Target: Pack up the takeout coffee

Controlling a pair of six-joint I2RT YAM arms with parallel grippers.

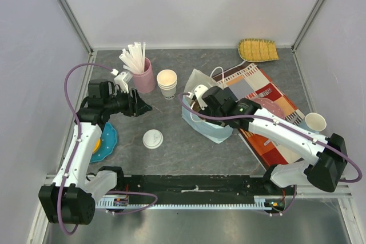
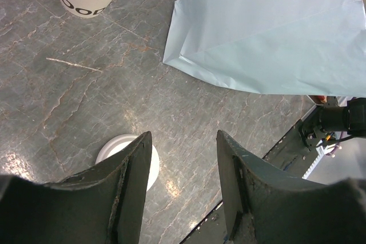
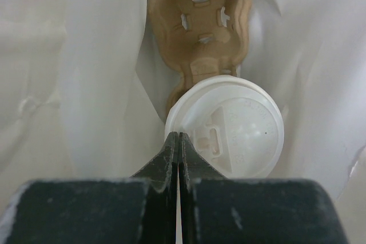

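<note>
The takeout coffee (image 3: pixel 234 127), a white cup under a round white lid, sits in a brown cardboard carrier (image 3: pixel 200 21) inside the pale bag (image 1: pixel 214 131). My right gripper (image 3: pixel 179 136) reaches into the bag from above. Its jaws are shut flat together, and their tips rest at the left rim of the lid. In the top view the cup is hidden by the right gripper (image 1: pixel 197 106) and the bag. My left gripper (image 1: pixel 144 107) hovers open over the table left of the bag (image 2: pixel 269 32), with nothing between its fingers (image 2: pixel 134 170). A loose flat lid (image 2: pixel 117 147) lies below it.
A stack of lidless paper cups (image 1: pixel 167 83) stands beside a pink cup of straws (image 1: pixel 143 75). The loose lid (image 1: pixel 152 139) lies mid-table and a blue plate (image 1: pixel 106 141) at the left. A striped mat (image 1: pixel 274 115), a woven tray (image 1: pixel 258 50) and a single cup (image 1: pixel 315 122) are on the right.
</note>
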